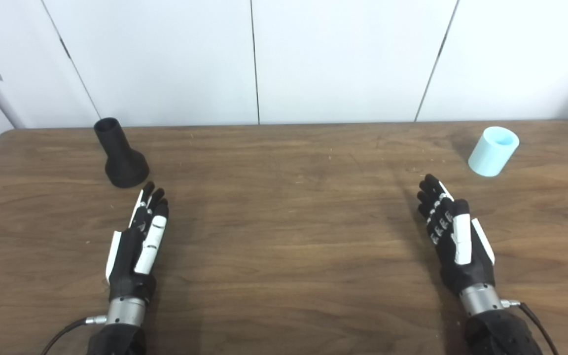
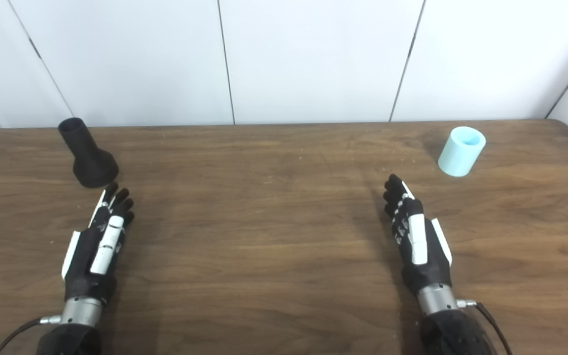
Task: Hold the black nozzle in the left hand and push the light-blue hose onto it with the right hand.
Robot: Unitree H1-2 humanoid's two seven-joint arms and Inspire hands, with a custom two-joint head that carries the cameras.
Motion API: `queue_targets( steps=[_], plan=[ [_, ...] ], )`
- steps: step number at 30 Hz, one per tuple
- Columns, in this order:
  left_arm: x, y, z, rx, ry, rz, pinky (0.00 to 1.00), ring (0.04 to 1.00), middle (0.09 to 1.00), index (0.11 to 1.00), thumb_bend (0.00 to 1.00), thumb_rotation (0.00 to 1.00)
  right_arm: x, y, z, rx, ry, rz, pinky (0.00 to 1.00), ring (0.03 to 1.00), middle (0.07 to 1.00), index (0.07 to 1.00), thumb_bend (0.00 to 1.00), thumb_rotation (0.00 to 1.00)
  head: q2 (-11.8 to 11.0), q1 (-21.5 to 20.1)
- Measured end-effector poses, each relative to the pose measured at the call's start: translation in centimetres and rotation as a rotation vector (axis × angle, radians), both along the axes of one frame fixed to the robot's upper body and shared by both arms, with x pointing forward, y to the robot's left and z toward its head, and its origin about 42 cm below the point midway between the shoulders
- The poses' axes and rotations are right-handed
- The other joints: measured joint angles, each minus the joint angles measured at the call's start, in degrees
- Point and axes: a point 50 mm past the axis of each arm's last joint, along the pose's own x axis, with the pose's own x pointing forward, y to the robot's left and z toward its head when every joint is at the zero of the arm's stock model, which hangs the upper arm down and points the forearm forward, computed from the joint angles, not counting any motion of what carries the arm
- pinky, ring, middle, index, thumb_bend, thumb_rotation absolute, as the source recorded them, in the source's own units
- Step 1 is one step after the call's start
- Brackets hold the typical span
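Here, one black nozzle (image 1: 121, 155), one light-blue hose (image 1: 493, 150); two empty robot hands: left robot hand (image 1: 141, 236), right robot hand (image 1: 454, 236)

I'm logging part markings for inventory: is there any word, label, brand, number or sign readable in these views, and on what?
None can be read.
Black nozzle: plain, no marking visible.
Light-blue hose: plain, no marking visible.
Left hand and right hand: no lettering visible.
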Motion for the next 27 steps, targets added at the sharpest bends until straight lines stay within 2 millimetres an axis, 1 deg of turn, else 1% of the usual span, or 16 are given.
queue_targets(
  steps=[22,27],
  plan=[
    [-0.06,-0.07,-0.19,0.003,-0.020,-0.001,0.94,0.961,0.964,0.949,0.41,0.71,-0.03,0.07,0.07,0.000,0.002,0.003,1.00,0.977,0.958,0.958,0.51,1.00,-0.09,-0.35],
    [-0.07,-0.04,-0.18,0.006,-0.023,-0.003,0.94,0.962,0.964,0.949,0.41,0.71,-0.06,0.10,0.30,-0.001,0.007,0.003,0.98,0.963,0.952,0.959,0.45,1.00,0.00,-0.26]
  ],
)
